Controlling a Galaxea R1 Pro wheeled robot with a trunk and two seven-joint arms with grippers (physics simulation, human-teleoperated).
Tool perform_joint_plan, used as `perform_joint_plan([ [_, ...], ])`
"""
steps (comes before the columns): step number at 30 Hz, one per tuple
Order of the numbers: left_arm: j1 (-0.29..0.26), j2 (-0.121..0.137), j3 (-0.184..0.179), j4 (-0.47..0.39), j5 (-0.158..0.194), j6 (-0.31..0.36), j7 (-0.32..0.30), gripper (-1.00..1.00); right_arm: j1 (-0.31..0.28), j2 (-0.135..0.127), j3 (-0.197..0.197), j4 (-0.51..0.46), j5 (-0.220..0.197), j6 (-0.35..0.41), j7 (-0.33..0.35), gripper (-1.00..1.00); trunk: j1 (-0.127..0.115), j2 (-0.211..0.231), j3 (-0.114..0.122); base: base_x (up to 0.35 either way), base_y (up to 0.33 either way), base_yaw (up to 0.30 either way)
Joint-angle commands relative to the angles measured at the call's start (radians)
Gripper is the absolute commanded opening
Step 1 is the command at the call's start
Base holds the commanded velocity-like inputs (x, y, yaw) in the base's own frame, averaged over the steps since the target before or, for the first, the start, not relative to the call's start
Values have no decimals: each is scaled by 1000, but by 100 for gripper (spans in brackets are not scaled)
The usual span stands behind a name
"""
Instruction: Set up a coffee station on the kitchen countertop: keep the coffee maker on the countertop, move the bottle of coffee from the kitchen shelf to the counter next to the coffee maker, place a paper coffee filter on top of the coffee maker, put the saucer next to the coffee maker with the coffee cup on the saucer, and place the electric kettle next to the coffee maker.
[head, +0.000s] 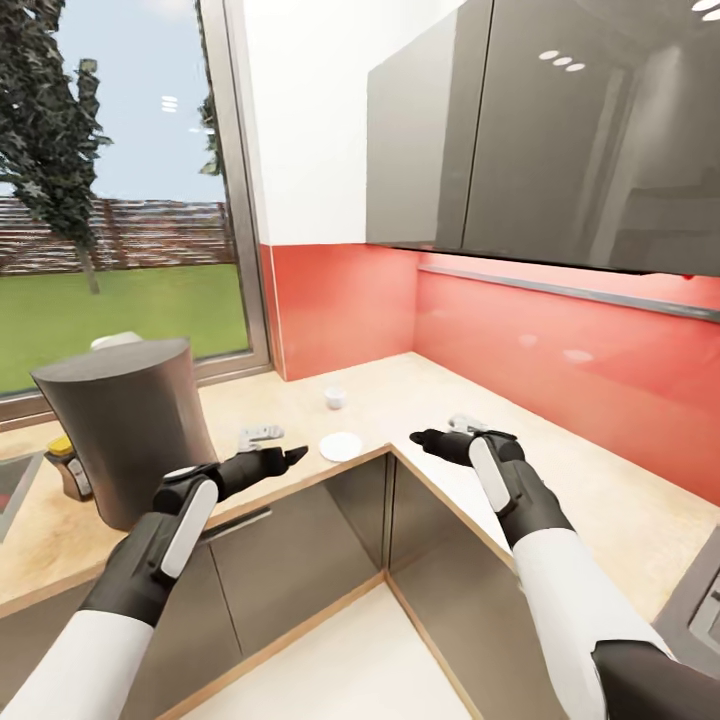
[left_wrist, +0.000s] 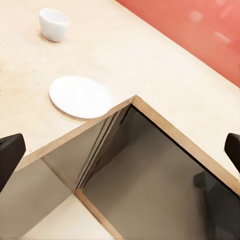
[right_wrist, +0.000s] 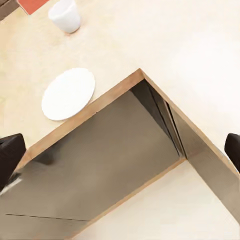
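Note:
The coffee maker (head: 125, 440), a dark column, stands on the kitchen countertop (head: 560, 450) at the left. A white paper-like piece (head: 117, 340) peeks over its far top rim. The bottle of coffee (head: 68, 468) with its yellow cap sits at its left side. The saucer (head: 341, 446) (left_wrist: 80, 96) (right_wrist: 68, 93) lies near the counter's inner corner, with the coffee cup (head: 335, 398) (left_wrist: 54, 24) (right_wrist: 65, 15) standing apart behind it. My left gripper (head: 288, 458) (left_wrist: 122, 152) and right gripper (head: 425, 437) (right_wrist: 122, 152) hover open and empty on either side of that corner. The electric kettle is out of view.
Glossy grey wall cabinets (head: 550, 130) hang over the red backsplash (head: 560, 350). A window (head: 120, 200) runs behind the coffee maker. A sink edge (head: 10, 495) shows far left and a grey appliance (head: 700, 600) far right. Base cabinets (head: 300, 570) and floor (head: 350, 660) lie below.

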Motion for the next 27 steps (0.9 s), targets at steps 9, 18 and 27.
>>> perform_joint_plan([
  [9, -1, -2, -3, 72, 1, 3, 0, 100, -1, 9, -2, 4, -31, 13, 148, 100, 1, -2, -2, 59, 0, 0],
  [18, -1, -6, 0, 125, 4, 1, 0, 100, -1, 9, -2, 76, -29, 15, 227, 100, 1, -2, -2, 270, 51, 0],
  [27, -1, -7, 2, 135, 6, -4, -1, 100, -1, 3, -3, 152, -25, 14, 229, 100, 1, -2, -2, 60, 17, 0],
])
